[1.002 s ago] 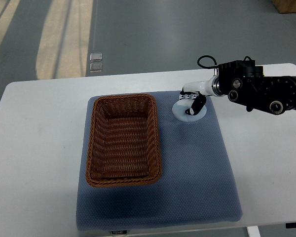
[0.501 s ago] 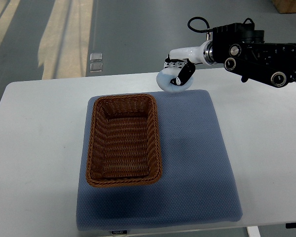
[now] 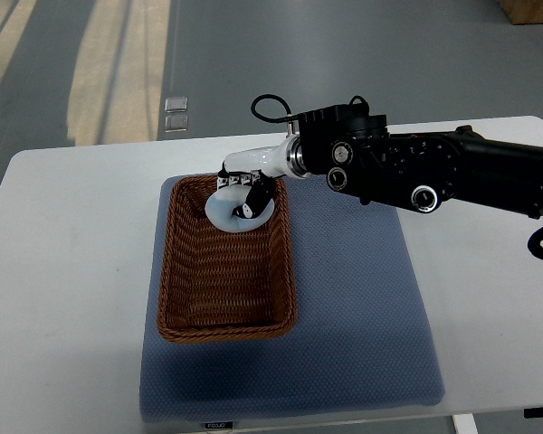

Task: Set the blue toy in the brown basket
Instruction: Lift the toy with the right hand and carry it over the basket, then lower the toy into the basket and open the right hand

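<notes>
Top view: the right robot hand (image 3: 242,194) grips the pale blue toy (image 3: 228,213) over the brown basket (image 3: 224,316), at the basket's 12 o'clock end, on the blue mat (image 3: 362,316).

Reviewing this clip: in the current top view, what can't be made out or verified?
- Pale blue round toy: partly covered by the right hand, so its full shape is hidden.
- Whether the toy touches the brown woven basket or hangs above it: a steep top view cannot settle this.
- Right arm: cut off by the right picture edge.
- Label on the blue mat's front edge: too small to read.
</notes>
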Action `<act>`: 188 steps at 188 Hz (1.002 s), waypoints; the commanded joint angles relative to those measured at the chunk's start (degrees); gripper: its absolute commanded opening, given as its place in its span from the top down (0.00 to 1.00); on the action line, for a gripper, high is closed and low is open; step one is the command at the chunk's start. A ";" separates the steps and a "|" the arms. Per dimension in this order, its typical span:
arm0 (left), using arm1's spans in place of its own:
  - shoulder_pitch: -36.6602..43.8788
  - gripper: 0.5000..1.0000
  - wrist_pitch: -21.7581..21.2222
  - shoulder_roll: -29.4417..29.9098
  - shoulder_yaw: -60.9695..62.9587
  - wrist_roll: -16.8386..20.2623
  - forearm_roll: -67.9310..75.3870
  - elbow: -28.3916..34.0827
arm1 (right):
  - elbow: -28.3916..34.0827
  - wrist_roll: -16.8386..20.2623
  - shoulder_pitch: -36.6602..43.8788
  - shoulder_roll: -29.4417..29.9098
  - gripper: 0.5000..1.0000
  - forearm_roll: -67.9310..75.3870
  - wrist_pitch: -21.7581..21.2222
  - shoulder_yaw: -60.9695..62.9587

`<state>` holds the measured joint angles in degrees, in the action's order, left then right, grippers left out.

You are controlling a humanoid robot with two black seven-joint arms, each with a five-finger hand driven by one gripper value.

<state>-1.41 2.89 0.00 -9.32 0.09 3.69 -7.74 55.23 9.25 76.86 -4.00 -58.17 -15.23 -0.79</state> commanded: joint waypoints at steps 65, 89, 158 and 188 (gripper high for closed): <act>0.00 0.00 -0.08 0.00 0.00 0.00 0.00 0.01 | -0.12 -0.19 -4.26 2.59 0.68 -0.28 2.92 0.00; 0.00 0.00 0.01 0.00 0.00 0.00 0.00 0.01 | -0.21 -0.19 -4.35 3.03 0.42 -0.28 3.45 0.00; 0.00 0.00 0.01 0.00 0.00 0.00 0.00 0.01 | 0.32 -0.37 -1.27 1.63 0.20 0.51 3.10 0.26; 0.00 0.00 0.01 0.00 0.00 0.00 0.00 0.01 | 0.32 -2.04 0.22 0.22 0.19 0.60 2.92 3.33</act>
<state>-1.41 2.87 0.00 -9.32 0.09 3.69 -7.74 55.54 8.21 76.24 -3.04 -57.62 -12.27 0.08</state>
